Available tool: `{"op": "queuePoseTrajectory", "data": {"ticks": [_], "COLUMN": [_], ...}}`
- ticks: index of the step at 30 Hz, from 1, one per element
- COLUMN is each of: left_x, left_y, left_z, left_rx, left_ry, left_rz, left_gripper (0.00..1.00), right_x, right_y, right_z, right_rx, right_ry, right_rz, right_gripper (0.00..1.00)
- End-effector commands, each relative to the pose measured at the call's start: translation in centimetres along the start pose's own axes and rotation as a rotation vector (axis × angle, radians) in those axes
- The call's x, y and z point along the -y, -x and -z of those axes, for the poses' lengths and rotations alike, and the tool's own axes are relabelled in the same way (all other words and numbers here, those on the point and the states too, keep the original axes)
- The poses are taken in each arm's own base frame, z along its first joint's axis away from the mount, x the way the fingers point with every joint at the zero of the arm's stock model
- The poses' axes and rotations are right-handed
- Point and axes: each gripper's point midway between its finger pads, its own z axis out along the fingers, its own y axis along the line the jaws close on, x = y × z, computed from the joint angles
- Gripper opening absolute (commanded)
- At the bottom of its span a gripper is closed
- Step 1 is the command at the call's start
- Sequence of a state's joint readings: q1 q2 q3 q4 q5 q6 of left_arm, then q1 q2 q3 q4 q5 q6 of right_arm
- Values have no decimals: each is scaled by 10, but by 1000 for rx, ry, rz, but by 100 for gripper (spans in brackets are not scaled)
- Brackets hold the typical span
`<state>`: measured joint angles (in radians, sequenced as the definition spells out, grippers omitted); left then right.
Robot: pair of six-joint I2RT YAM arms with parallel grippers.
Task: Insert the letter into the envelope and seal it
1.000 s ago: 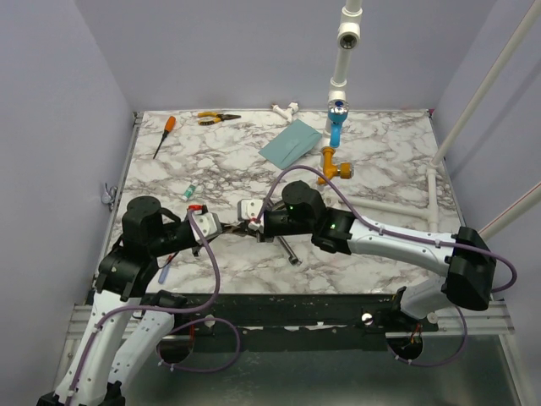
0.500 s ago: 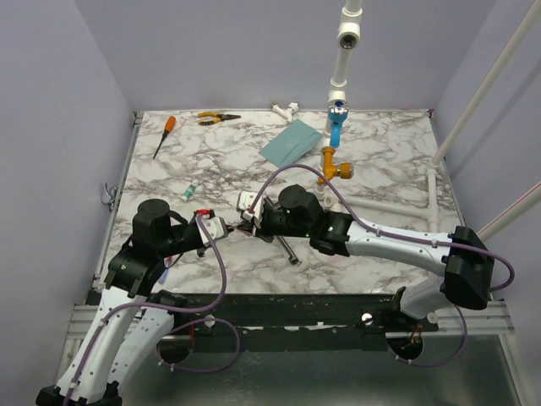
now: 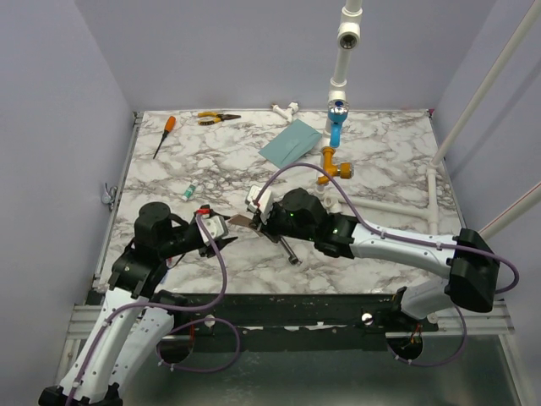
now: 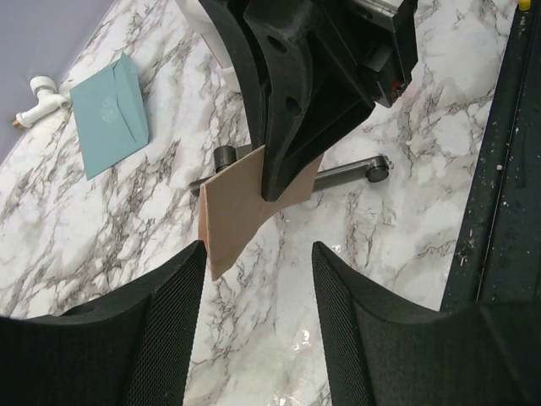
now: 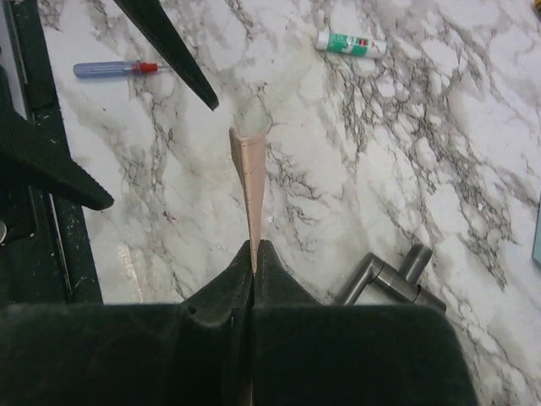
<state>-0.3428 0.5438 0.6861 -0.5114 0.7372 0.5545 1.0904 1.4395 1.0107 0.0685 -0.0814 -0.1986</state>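
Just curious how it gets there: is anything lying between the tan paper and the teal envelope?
Nothing visible. Bare table lies between the letter in the right gripper and the envelope; the orange fitting sits aside.

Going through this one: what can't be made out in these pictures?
Top view: the letter is a sliver, mostly hidden by the right tool.
Right wrist view: letter edge-on, face unseen; the envelope cut off at the right edge.
Left wrist view: right tool's finger covers the letter's upper part.
Green tube: label too small to read.
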Motion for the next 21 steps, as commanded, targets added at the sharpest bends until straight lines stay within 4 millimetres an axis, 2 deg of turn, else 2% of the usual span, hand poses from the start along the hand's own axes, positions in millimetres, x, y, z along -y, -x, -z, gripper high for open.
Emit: {"op": "queuePoseTrajectory", "data": {"ticks": [1,5,9,15,18,21], "left_x": [-2,0,7,19,25,24], "left_y": [4,2,-2,-18,-25,-24], "left_z": [0,5,8,6,3,1], "left_rx": [40,49,52,42,39,51], "left_ry": [34,59,53,22,-7,-12], "left_rz": [-8,-28,-18,-27,-33,-48], "left_gripper": [55,58,63,63,63,67], "right_x": [2,-11,-19,-21,-20,-34], "right_y": [-29,-27,-8,16,17,18], "right_z": [8,16,19,7,-2,-2], "right_rx": [-93,-50,4,70,69,99], "right_ry": [-48,44,123,173,186,275], "right_rz": [-62,46,161,271,318,378], "right_gripper": [1,1,1,1,1,1]}}
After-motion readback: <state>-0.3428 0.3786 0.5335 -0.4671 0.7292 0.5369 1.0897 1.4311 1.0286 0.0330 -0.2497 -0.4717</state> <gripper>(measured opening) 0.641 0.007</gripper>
